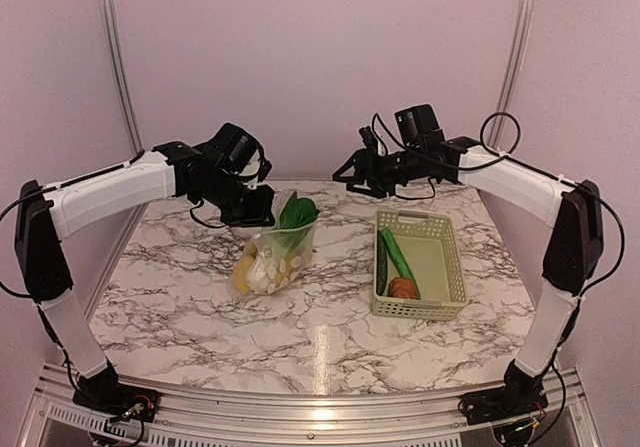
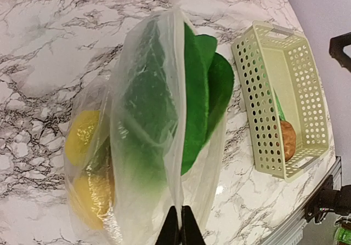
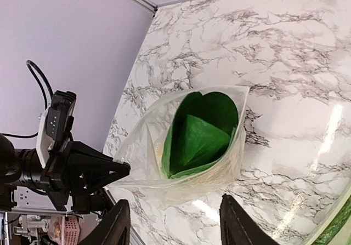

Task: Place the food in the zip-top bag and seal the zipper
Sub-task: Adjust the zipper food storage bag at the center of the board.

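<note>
Clear bag (image 1: 275, 259) stands centre-left on the counter (image 1: 180, 307), unsealed, rim pinched by the left end effector (image 2: 179, 229); bok choy (image 1: 297, 212) and lemon (image 2: 82, 132) are in. Cucumber (image 1: 397, 252) waits in the right basket (image 1: 457, 267); right end effector (image 3: 175, 223) half open, empty

A pale green slotted basket (image 1: 456, 263) stands on the right half of the white, grey-veined marble table (image 1: 170, 302) in front of me, long sides running away from me, with a cut-out handle at each short end. Plain lilac walls (image 1: 320, 57) rise behind, with an aluminium post (image 1: 113, 57) in each back corner. A metal rail (image 1: 320, 409) edges my near side.
</note>
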Controlling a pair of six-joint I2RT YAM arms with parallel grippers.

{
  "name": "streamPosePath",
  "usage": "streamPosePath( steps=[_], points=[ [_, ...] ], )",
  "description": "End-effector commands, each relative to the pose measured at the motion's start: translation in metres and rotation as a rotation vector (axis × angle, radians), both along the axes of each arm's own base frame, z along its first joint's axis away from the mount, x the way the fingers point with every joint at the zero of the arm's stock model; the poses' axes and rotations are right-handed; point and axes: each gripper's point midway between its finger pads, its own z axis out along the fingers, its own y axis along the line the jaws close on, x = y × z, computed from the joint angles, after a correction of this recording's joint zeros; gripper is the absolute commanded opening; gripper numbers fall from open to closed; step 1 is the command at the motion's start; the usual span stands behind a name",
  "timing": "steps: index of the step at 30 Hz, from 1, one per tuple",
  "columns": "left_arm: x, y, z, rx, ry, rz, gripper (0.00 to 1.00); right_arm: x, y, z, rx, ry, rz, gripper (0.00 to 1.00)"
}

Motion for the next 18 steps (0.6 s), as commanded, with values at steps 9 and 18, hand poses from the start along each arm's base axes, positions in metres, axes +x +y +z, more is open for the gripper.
streamPosePath(
  steps=[9,18],
  points=[
    [0.0,-0.016,0.074,-0.148,-0.103,-0.039,0.0,0.0,0.002,-0.08,-0.09,0.132,0.013,0.48],
    [-0.032,0.005,0.027,-0.047,-0.034,-0.113,0.0,0.016,0.012,-0.057,0.034,0.099,-0.013,0.49]
  ],
)
